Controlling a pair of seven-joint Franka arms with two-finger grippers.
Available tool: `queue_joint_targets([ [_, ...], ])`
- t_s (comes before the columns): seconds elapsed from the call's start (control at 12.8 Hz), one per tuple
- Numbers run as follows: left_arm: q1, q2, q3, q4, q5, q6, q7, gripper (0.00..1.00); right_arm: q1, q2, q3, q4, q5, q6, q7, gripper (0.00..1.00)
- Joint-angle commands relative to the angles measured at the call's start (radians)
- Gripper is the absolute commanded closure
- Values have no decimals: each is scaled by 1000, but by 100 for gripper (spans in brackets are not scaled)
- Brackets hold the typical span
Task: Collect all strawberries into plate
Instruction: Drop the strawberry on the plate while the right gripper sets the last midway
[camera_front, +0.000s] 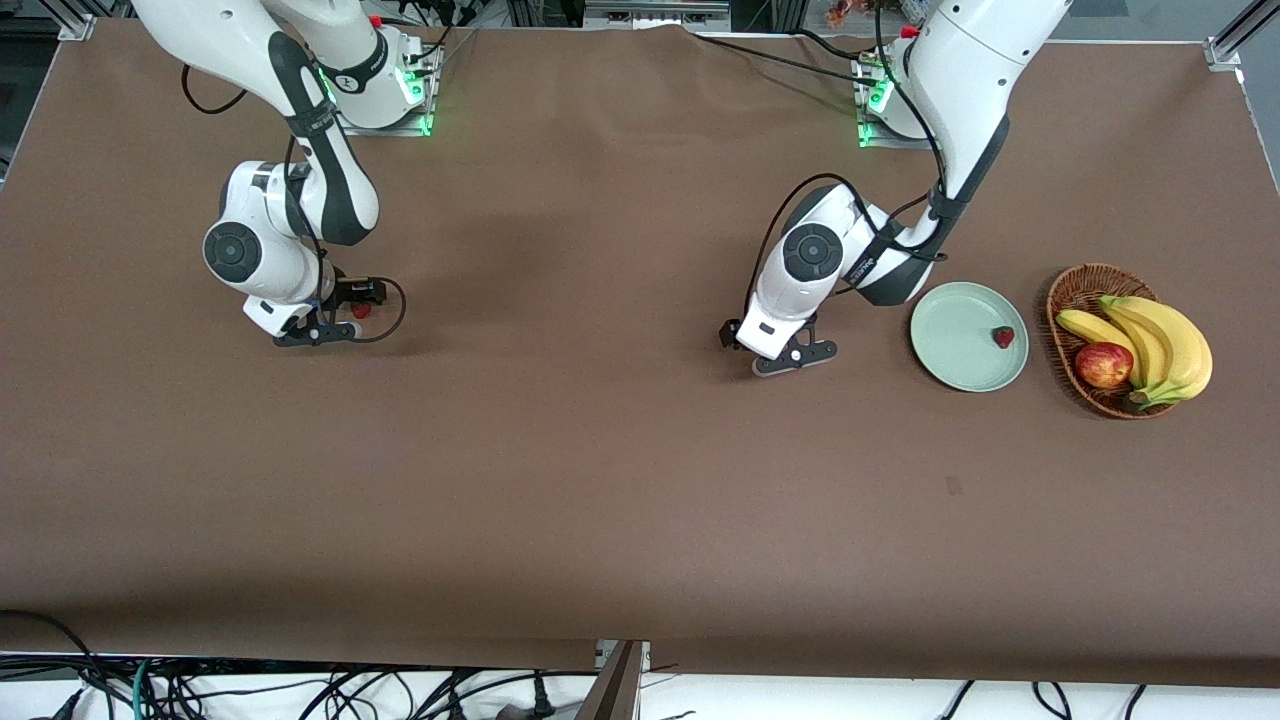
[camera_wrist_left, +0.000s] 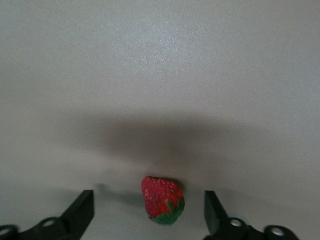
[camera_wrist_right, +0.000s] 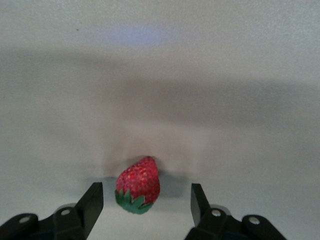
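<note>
Red against the brown cloth, one strawberry lies between the spread fingers of our right gripper, low at the right arm's end of the table, ready for pinching. Our left gripper, also open, brackets a second strawberry just beside the mint-green plate, where a third strawberry already rests near the wicker basket.

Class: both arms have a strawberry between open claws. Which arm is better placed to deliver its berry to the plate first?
Left. The left claw straddles a strawberry beside the plate; the right claw and its strawberry sit at the right arm's end.
</note>
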Motion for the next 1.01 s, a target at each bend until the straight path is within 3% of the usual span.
queue_joint_targets([
  [0.0, -30, 5, 6, 20, 30, -11, -67, 37, 7, -9, -2, -18, 28, 19, -37, 53],
  [0.16, -32, 5, 4, 20, 30, -16, -77, 69, 8, -9, 2, -12, 31, 15, -35, 72],
  [0.23, -32, 5, 4, 20, 28, -17, -80, 79, 8, -10, 7, -3, 36, 13, -32, 78],
  [0.47, -21, -8, 4, 25, 30, -28, -94, 86, 17, -15, 43, 104, 88, -95, 12, 81],
  [0.78, 13, -32, 7, 124, 30, -173, -75, 90, 36, 53, 73, 414, 103, -395, 164, 80],
  [0.94, 65, -35, 4, 155, 19, -216, -4, 90, 72, 70, 73, 494, 109, -410, 241, 79],
])
